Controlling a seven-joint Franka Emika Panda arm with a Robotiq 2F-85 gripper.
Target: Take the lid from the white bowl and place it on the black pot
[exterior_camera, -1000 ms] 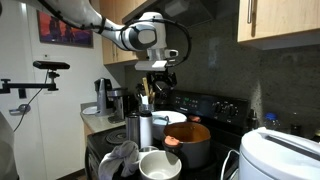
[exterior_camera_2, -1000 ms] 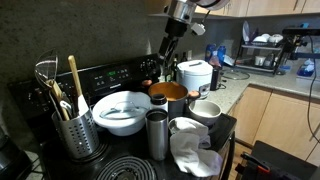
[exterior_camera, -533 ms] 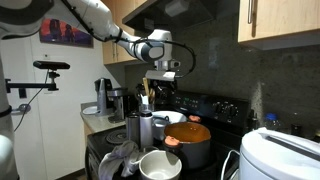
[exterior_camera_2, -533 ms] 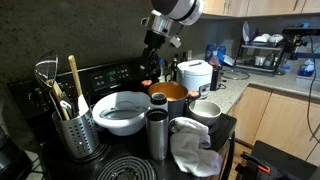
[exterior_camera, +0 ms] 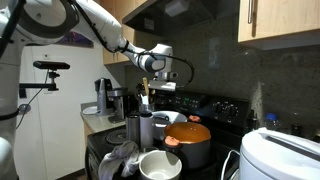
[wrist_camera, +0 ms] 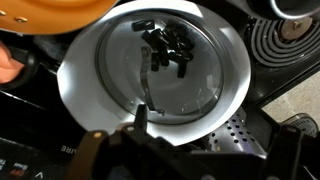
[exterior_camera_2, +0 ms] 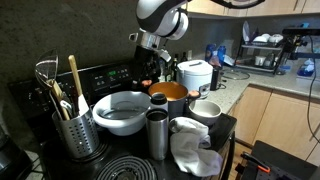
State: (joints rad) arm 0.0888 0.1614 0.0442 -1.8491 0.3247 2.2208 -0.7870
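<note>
the gripper [wrist_camera: 190,160] hangs over the stove with its fingers [wrist_camera: 97,158] spread wide and nothing between them. straight beneath the fingers lies the big white bowl [wrist_camera: 230,75]; its inside is glossy and shows a dark, broken shape near the middle, and i cannot tell whether that is a reflection or something lying in it. a clear lid is on this bowl.

the black pot [exterior_camera: 192,153] stands open, off to one side of the fingers and well clear of them; in the wrist view only its orange edge shows at the top left corner, just beyond the bowl's rim. the pot's small orange-red tab [exterior_camera_2: 158,100] sticks out on the side facing the white bowl.

farther from the fingers, toward the front of the stove, a smaller white bowl [exterior_camera_2: 207,108] looks empty, two steel cups [exterior_camera_2: 157,135] stand close together, and a crumpled cloth [exterior_camera_2: 195,150] lies beside them. a mesh utensil holder [exterior_camera_2: 77,135] holds wooden spoons and a whisk.
</note>
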